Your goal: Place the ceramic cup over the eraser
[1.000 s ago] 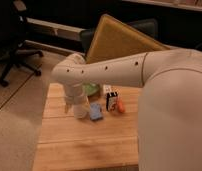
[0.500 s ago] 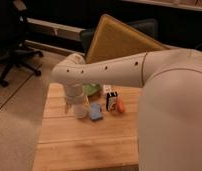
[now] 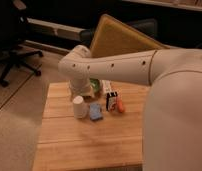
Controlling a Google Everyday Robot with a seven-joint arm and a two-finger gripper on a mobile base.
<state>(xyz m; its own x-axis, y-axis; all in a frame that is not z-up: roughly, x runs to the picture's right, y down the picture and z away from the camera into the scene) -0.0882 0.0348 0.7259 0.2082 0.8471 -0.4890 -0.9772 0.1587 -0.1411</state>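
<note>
The white ceramic cup point(image 3: 80, 106) stands on the wooden table point(image 3: 69, 145), left of centre. A small flat blue block point(image 3: 96, 111), seemingly the eraser, lies just right of the cup and close to it. My gripper point(image 3: 80, 92) hangs at the end of the white arm, directly behind and well above the cup. The arm hides little of the gripper.
A green bowl point(image 3: 96, 84) sits behind the gripper, partly hidden by the arm. A small black and white box point(image 3: 112, 100) and an orange item point(image 3: 121, 106) lie right of the blue block. A tan board point(image 3: 119, 37) leans behind the table. An office chair point(image 3: 14, 50) stands at far left.
</note>
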